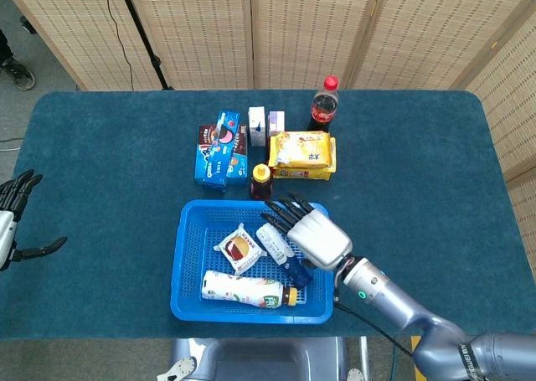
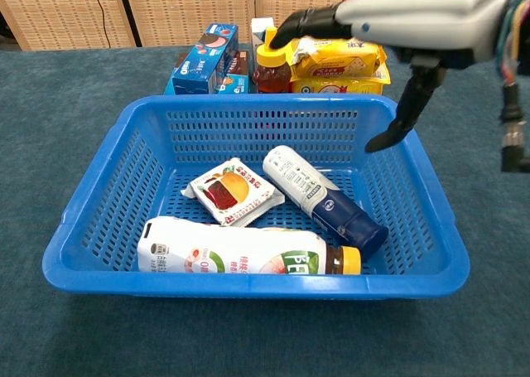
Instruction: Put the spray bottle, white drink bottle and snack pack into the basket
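Blue basket (image 2: 99,203) is seen holding the snack pack (image 2: 232,192), down-left of the right hand (image 1: 311,233), whose fingers are spread, empty.

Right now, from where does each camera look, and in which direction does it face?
Head view: high above, facing down at the table; shows right hand over the basket and left hand at the edge.
Chest view: low, facing forward into the basket; shows only the right hand.
Both share basket, snack pack, spray bottle, white drink bottle.
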Robot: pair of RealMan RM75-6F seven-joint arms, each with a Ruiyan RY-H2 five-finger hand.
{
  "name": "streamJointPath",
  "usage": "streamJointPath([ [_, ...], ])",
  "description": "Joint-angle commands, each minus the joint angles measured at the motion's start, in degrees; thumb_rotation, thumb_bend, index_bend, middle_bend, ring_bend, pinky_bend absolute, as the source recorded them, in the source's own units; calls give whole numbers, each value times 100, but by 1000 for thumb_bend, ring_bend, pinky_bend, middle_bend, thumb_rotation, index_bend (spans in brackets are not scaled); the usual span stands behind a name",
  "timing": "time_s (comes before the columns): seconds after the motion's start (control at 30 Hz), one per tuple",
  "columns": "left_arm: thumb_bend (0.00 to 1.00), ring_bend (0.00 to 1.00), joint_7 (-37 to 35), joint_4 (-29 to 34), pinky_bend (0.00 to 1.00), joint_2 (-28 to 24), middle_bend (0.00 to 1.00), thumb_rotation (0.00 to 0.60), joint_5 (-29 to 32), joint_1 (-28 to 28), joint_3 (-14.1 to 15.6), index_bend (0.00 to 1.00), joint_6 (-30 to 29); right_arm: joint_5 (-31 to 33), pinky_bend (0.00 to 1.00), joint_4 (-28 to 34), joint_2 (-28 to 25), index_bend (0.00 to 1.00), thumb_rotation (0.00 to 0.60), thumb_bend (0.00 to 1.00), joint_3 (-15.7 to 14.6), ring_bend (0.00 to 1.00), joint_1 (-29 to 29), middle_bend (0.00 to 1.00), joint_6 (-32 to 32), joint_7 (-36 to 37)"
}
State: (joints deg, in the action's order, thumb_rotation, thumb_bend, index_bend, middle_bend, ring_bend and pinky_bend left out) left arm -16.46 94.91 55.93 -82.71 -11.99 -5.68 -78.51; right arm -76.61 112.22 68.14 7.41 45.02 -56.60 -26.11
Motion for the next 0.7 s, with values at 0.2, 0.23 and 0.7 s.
streamJointPath([
  [0.2, 144, 0, 146, -40, 0, 52, 0, 491, -78, 128, 91, 0, -158, -1342, 0, -1734, -370, 0, 600, 0, -303, 0, -1939, 0, -3075, 1860],
  [0.23, 144, 0, 165, -48, 0, 62, 0, 492, -117, 156, 114, 0, -203, -1280, 0, -2007, -328, 0, 600, 0, -325, 0, -2116, 0, -3253, 2067],
  [0.7, 144, 0, 415, -255, 0, 219, 0, 533, -252, 406, 151, 0, -671, -1089, 0, -3162, 21, 0, 600, 0, -676, 0, -3231, 0, -3746, 2916],
])
